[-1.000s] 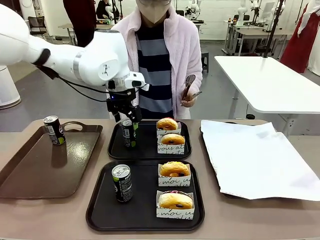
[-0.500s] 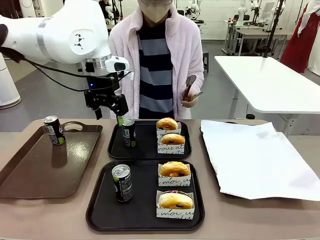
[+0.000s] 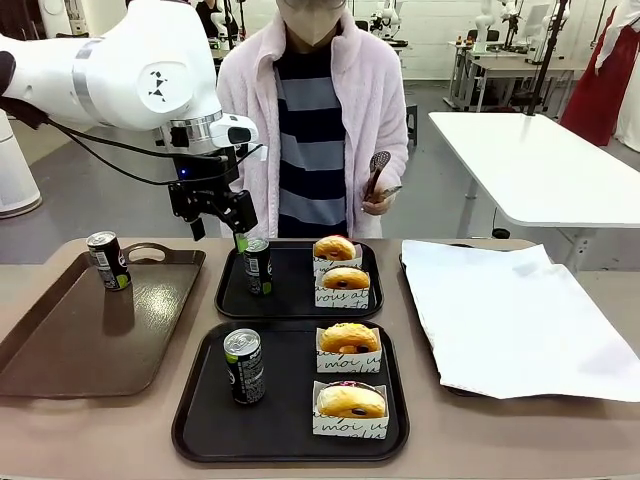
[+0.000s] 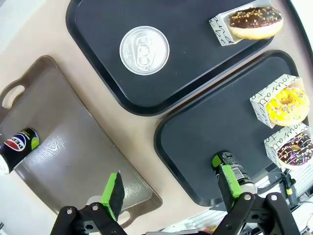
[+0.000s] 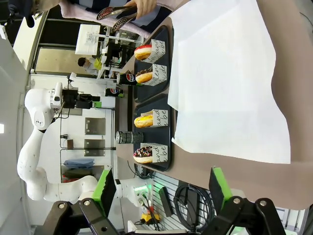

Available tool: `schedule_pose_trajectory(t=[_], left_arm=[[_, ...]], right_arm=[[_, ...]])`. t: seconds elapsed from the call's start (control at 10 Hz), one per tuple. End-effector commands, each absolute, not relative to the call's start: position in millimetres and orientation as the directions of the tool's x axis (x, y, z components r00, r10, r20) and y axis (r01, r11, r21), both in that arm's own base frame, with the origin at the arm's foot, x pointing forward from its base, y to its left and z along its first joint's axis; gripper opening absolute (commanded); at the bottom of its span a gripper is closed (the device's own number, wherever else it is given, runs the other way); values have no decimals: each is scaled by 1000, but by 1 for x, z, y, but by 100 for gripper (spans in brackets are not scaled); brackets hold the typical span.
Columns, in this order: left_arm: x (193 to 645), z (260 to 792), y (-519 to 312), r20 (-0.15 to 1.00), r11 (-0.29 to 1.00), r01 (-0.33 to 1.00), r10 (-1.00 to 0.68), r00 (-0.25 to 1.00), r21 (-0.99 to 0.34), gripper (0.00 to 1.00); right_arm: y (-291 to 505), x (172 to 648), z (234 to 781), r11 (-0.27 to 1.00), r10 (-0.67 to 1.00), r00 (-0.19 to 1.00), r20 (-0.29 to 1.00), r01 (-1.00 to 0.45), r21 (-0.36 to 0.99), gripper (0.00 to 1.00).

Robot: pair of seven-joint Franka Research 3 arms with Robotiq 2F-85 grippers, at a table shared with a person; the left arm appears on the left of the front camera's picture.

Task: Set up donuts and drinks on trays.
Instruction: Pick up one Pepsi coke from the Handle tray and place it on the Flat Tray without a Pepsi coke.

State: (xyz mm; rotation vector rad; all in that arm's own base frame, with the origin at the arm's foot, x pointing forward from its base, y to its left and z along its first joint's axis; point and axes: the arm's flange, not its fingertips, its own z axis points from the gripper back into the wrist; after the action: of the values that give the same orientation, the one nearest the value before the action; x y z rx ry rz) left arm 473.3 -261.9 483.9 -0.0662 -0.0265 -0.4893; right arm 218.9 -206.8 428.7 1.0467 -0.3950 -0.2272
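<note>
Two black trays lie mid-table. The far tray (image 3: 292, 297) carries a dark can (image 3: 257, 265) and two sleeved donuts (image 3: 334, 248). On the near tray (image 3: 285, 425) stand another can (image 3: 244, 365) and two more donuts (image 3: 349, 339). My left gripper (image 3: 218, 232) hangs open and empty, above and to the left of the far can. In the left wrist view that gripper (image 4: 171, 188) looks down on the far can's silver top (image 4: 144, 50), and its right finger partly covers the near can (image 4: 234, 171). My right gripper (image 5: 161, 191) is open and empty beside the paper-lined tray (image 5: 225, 78).
A glossy brown tray (image 3: 70, 340) with handles lies at the left with a third can (image 3: 107, 260) on it. The paper-lined tray (image 3: 510, 315) fills the right side. The person stands at the far edge holding tongs (image 3: 378, 172).
My left gripper has risen and drawn back to the left, away from the can on the far tray, which stays standing. It has held still for the last half second.
</note>
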Motion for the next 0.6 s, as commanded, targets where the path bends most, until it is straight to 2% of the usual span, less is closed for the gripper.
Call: schedule_pose_trajectory(t=[0.0,0.2,0.5], left_arm=[[472,484,-261,41,881,470,-469,882,-56,100],[439,496,-185,66,925,378,-374,925,-50,100],[414,504,-119,104,960,279,-276,955,-12,100]], right_arm=[[-207,222,429,469,-374,898,230,-30,882,100],[-207,222,429,469,-374,898,230,-30,882,100],[-207,222,429,469,-374,898,230,-30,882,100]])
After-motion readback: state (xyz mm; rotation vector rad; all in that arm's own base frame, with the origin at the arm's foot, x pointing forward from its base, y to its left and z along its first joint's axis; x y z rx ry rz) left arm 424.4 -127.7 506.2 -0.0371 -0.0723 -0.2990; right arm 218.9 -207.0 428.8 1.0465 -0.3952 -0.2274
